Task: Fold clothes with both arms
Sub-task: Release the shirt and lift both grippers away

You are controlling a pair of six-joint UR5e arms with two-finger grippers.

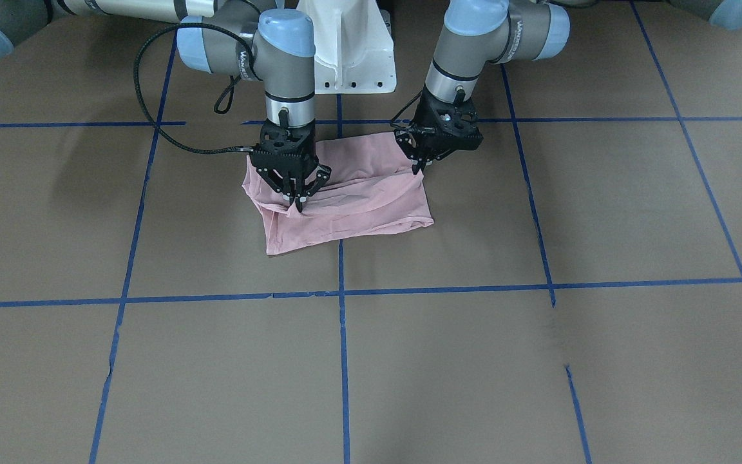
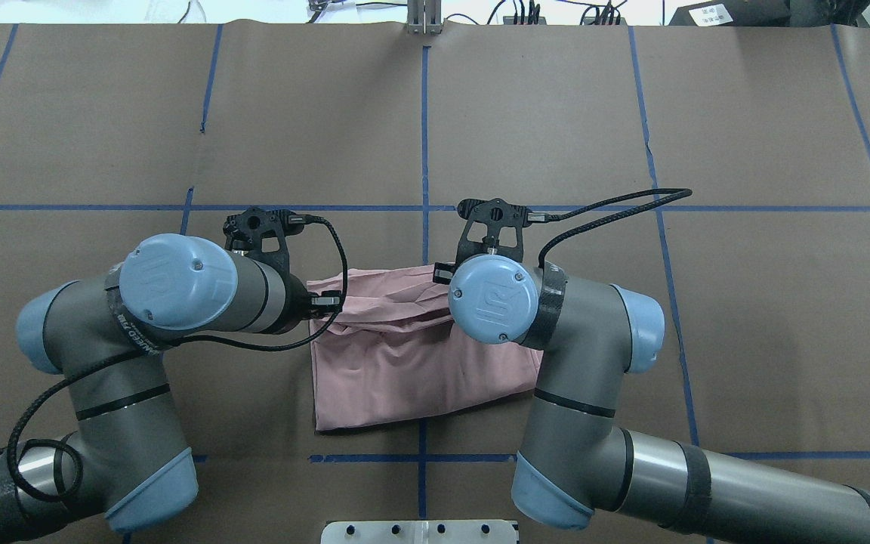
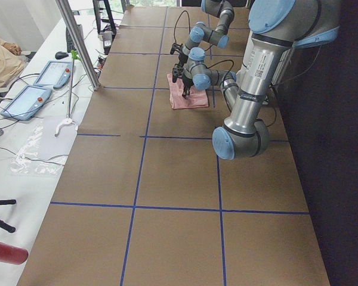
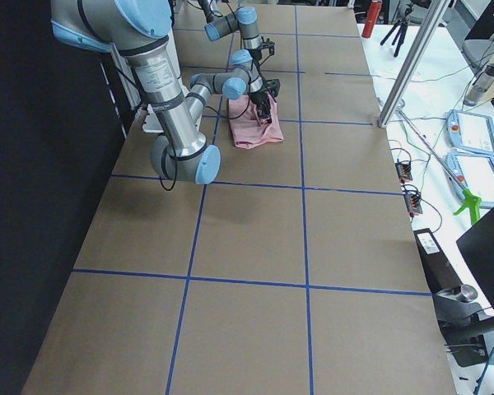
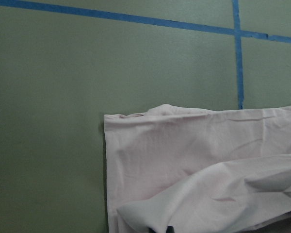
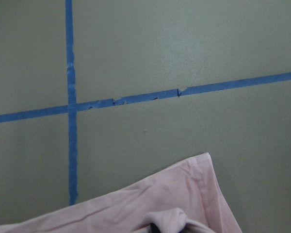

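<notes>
- The pale pink cloth T-shirt lies in the middle of the brown paper tabletop, near the robot's white base.
- It is already a small folded block, a bit wrinkly.
- The right black pincer is squeezed tight on a raised bit of shirt.
- The left black pincer looks squeezed on the shirt's far edge too.
- I think one fold is half done; laying it flat and letting go are left.

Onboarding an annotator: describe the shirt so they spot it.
Find the white pedestal base at the front view's top. Just below, pinched by the left gripper and right gripper, lies the T-shirt: the only pink thing on the blue-taped table.
</notes>
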